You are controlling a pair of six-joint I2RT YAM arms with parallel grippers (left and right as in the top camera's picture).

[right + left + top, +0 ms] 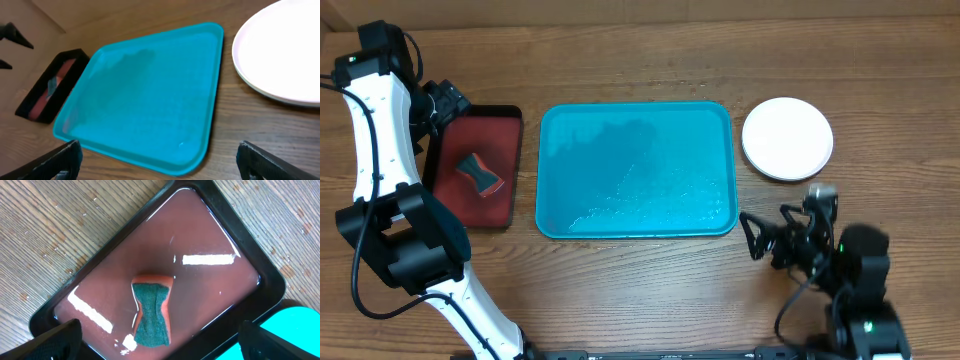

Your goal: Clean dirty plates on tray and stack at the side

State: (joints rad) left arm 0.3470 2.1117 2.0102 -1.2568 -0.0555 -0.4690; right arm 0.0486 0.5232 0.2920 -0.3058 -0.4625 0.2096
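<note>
Left jaws are hanging spread, empty, over the sponge [152, 311] in the red tray [210, 295]; right jaws are spread too. Tray [635, 170] is lying bare, white plate [787, 138] resting beside it on the desk [650, 290]. Cleaning seems done; only parking both arms is remaining.

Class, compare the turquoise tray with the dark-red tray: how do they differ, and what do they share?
The turquoise tray is clearly larger than the dark-red tray. The turquoise tray is one colour throughout; the dark-red tray has a black rim. The turquoise tray holds no objects, while the dark-red tray holds a sponge. Both are rectangular with rounded corners and raised rims, lying flat on the table.
</note>
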